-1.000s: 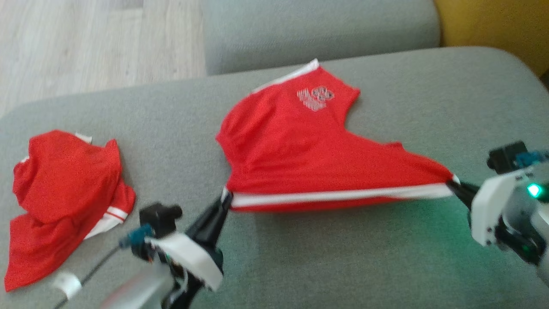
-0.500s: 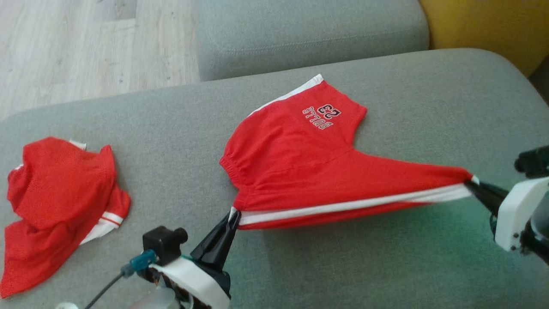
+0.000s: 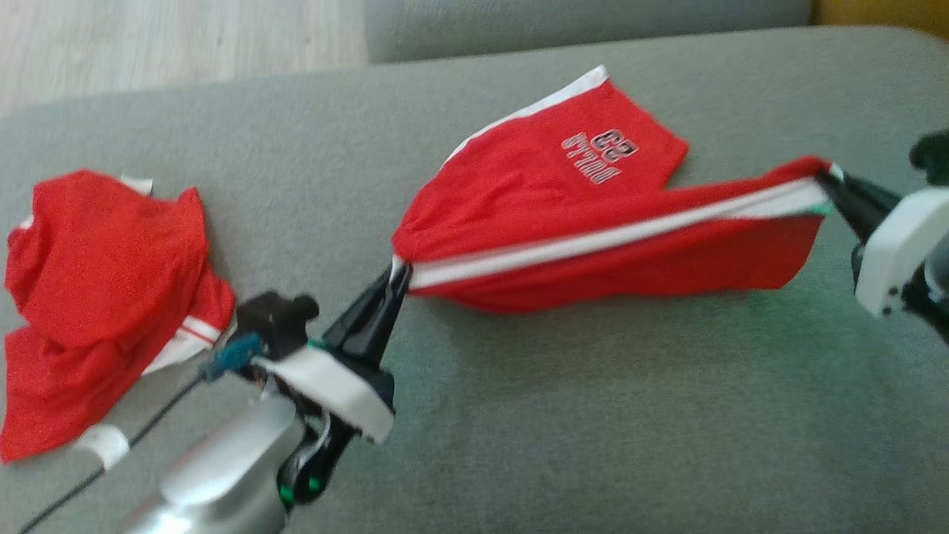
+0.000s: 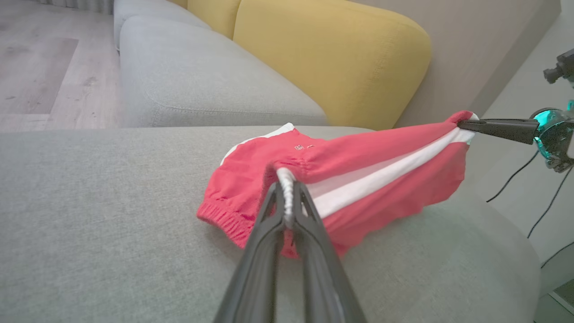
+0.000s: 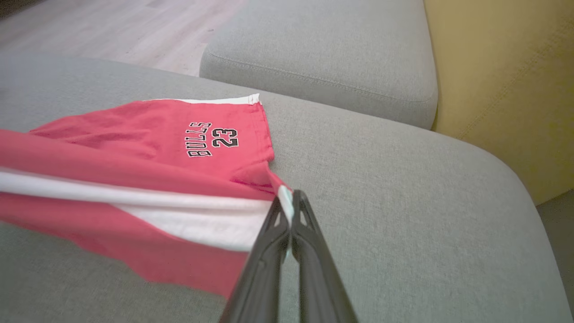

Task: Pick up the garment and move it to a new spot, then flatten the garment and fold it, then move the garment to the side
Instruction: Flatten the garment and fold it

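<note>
Black gripper fingers (image 3: 367, 320), white wrist plates (image 3: 326, 387), silver forearm (image 3: 222, 475), teal connector (image 3: 236, 354), black cable (image 3: 163, 414).

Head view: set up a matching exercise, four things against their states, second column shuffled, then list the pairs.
1. shorts
2. other red garment
3. left fingers
4. right fingers

A. shut on the shorts' leg hem
B. lying crumpled on the couch, apart from the shorts
C. stretched between both arms, one leg lifted
D. shut on the shorts' waistband corner

Pairs: 1-C, 2-B, 3-D, 4-A
</note>
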